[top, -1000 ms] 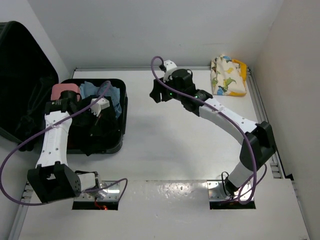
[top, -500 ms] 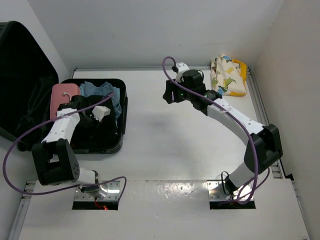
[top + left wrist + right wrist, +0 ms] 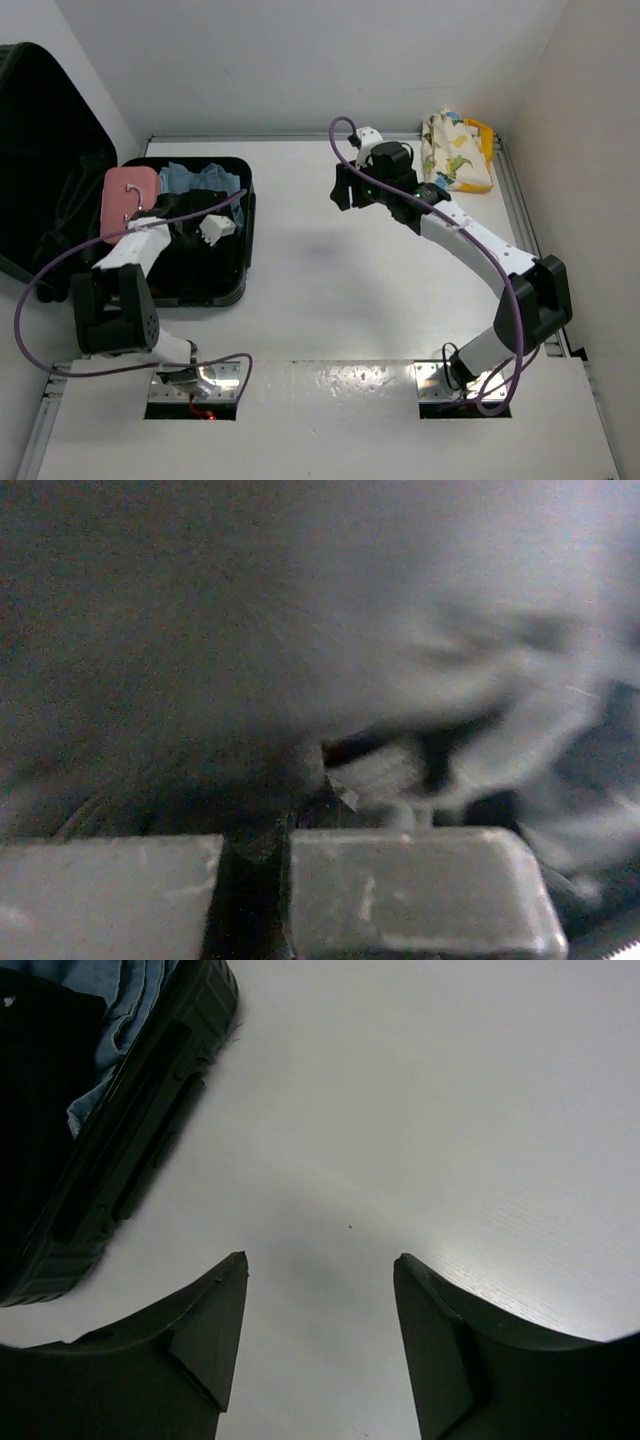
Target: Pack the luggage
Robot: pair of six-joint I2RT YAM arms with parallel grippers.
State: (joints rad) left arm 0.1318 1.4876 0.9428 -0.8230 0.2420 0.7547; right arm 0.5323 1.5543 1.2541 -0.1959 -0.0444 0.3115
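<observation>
Hovered mid-pack with left pincer (image 3: 216, 228) shut on black clothes (image 3: 190, 180) in the luggage (image 3: 246, 215) and right pincer (image 3: 320, 1260) agape above the desk (image 3: 330, 290), probably needed the dinosaur bundle (image 3: 455, 152) next.

Open black hard-shell luggage (image 3: 246, 240), partly filled, flat at table's left side.

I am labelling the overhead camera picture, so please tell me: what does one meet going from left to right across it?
Raised lid of the large black hard-shell suitcase → small pink vanity case → crumpled light blue cloth → open right gripper → dinosaur-print fabric pouch with yellow trim.
</observation>
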